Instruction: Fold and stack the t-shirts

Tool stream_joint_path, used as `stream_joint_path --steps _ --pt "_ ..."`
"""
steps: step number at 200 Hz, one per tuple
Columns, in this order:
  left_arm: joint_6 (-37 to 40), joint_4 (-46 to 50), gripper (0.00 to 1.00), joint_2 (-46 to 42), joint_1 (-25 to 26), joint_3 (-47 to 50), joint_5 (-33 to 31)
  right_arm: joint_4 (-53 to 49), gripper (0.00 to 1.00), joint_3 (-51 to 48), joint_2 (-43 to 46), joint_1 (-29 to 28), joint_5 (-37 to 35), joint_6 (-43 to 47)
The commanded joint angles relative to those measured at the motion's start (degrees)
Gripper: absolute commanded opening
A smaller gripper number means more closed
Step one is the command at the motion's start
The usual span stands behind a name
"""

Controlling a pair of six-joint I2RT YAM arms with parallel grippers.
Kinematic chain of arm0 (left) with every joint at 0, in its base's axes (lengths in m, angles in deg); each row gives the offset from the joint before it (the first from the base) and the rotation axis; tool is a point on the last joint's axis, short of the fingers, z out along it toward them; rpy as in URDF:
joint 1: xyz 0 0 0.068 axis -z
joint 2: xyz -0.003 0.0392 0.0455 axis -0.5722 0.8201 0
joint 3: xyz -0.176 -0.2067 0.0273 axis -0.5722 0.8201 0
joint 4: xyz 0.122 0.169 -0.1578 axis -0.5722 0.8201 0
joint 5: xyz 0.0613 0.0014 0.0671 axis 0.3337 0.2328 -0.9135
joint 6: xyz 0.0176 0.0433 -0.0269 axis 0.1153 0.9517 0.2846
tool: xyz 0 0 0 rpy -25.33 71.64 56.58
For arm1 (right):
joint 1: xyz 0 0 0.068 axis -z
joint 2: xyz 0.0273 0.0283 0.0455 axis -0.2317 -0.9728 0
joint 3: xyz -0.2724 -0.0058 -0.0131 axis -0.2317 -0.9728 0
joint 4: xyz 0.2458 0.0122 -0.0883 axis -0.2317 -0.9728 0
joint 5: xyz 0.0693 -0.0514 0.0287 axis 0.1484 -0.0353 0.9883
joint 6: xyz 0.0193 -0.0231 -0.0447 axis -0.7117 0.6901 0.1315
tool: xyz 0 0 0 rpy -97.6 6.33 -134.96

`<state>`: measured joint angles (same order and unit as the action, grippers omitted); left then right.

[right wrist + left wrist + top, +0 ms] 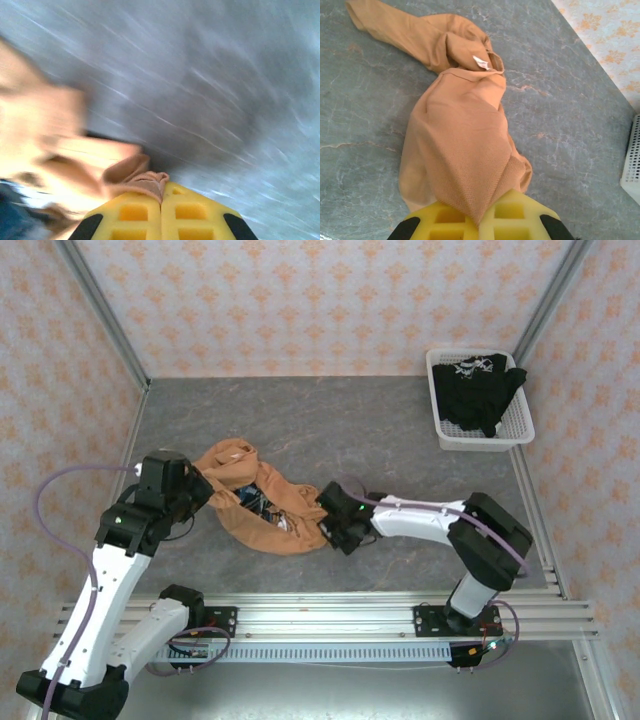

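The orange t-shirt [262,502] lies crumpled on the grey table between my two arms, a bit of its blue-and-white print showing. My left gripper [208,490] is shut on the shirt's left end; in the left wrist view the cloth [465,150] is pinched between the yellow fingers [445,220] and stretches away. My right gripper [330,520] is shut on the shirt's right edge; a small fold of orange cloth [145,181] sits between its yellow fingers [195,215]. The black t-shirt [480,390] with white print lies in the basket at the back right.
The white plastic mesh basket [445,425] stands at the back right corner near the wall; its edge [632,170] shows at the right of the left wrist view. Patterned walls enclose the table on three sides. A metal rail [330,610] runs along the near edge.
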<state>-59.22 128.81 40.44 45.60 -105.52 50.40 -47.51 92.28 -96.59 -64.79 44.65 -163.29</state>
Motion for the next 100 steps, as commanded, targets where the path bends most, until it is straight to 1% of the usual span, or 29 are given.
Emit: stream_joint_path --steps 1,23,55,79,100 --pt "1.34 -1.78 0.00 1.51 -1.48 -5.54 0.25 -6.39 0.00 8.95 8.48 4.00 -13.71 13.21" --pt "1.14 -4.46 0.00 5.14 -3.59 -11.35 1.53 -11.95 0.00 17.09 13.58 8.04 -17.47 22.93" --pt "-0.11 -8.61 0.00 9.87 -7.25 -20.86 4.46 -15.08 0.00 28.13 17.95 13.14 -17.91 35.51" --pt "-1.34 -10.75 0.00 11.10 -8.06 -27.72 4.27 -16.19 0.00 35.15 20.82 14.53 -18.38 43.39" --pt "-1.85 -11.90 0.00 10.26 -8.06 -31.95 4.26 -16.77 0.00 38.59 24.43 14.66 -19.79 47.93"
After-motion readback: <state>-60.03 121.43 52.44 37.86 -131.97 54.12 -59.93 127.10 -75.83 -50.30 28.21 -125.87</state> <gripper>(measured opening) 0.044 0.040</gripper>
